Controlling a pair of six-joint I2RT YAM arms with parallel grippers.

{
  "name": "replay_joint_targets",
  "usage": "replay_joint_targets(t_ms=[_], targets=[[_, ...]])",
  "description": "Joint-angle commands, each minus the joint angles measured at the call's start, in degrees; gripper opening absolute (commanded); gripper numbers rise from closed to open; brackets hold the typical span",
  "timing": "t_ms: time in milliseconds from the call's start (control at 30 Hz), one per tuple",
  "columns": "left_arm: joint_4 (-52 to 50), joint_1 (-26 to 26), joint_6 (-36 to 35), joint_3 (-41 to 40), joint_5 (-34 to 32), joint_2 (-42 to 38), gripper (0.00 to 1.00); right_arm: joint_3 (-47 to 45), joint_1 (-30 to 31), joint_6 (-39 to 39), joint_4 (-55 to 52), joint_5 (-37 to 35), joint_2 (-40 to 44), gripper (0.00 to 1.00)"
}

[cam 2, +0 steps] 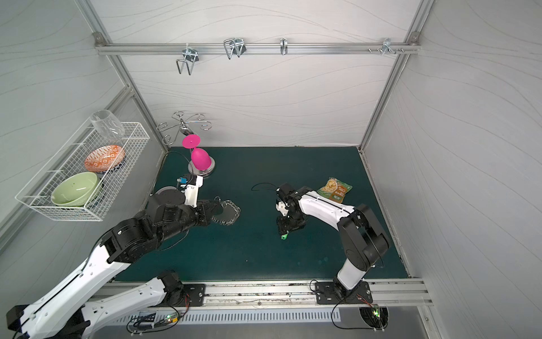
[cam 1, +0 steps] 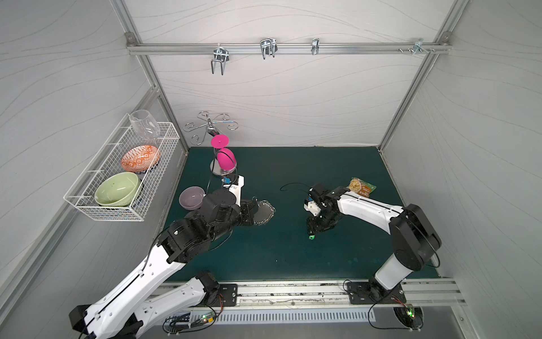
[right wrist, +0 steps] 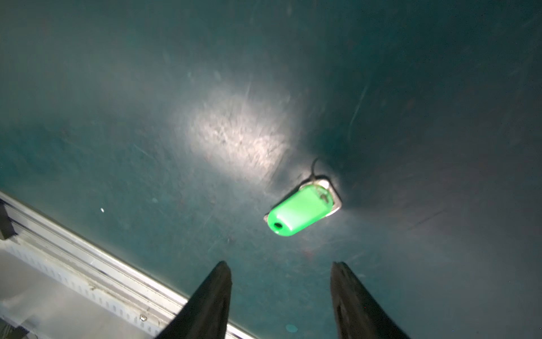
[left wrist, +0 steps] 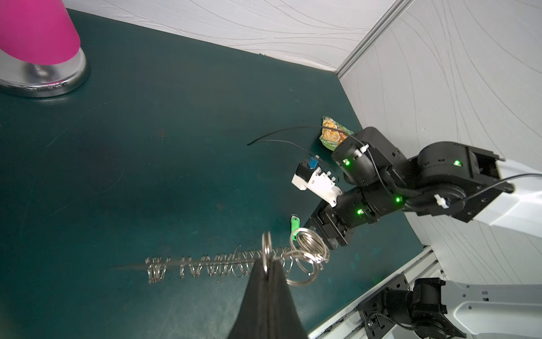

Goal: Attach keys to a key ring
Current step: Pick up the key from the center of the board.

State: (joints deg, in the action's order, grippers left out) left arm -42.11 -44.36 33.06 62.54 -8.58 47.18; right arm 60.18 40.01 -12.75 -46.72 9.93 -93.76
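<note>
The flat grey oval key ring is left of centre, the small green plastic key lies on the dark green table well apart to its right, a green-orange snack packet farther back right.

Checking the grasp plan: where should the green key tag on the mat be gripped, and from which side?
Probably from straight above, pinching the green key tag across its long edges, away from the hole. It lies flat on the mat, and that grip leaves its holed end free.

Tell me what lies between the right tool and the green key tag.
Only bare mat. In the right wrist view, the open right tool sits short of the green key tag, which lies free on the mat.
</note>
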Motion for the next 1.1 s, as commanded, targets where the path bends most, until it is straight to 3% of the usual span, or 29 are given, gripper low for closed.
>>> replay_joint_targets(t_ms=[0,333,600,1067], targets=[[3.94,-0.2,-0.36,0.79,-0.88,-0.99,0.0,-2.72,0.58,-4.42,0.49,1.27,2.46,0.59],[3.5,-0.2,0.25,1.06,-1.17,-1.22,0.0,-6.13,5.82,-7.55,7.73,0.72,0.36,0.66],[1.96,-0.2,0.82,1.72,-1.25,-1.55,0.0,-5.08,6.04,-6.81,10.12,-2.2,-3.26,0.7],[1.32,-0.22,0.78,1.62,-1.7,-2.14,0.0,-0.13,6.93,-8.25,13.08,-0.01,-8.03,0.71]])
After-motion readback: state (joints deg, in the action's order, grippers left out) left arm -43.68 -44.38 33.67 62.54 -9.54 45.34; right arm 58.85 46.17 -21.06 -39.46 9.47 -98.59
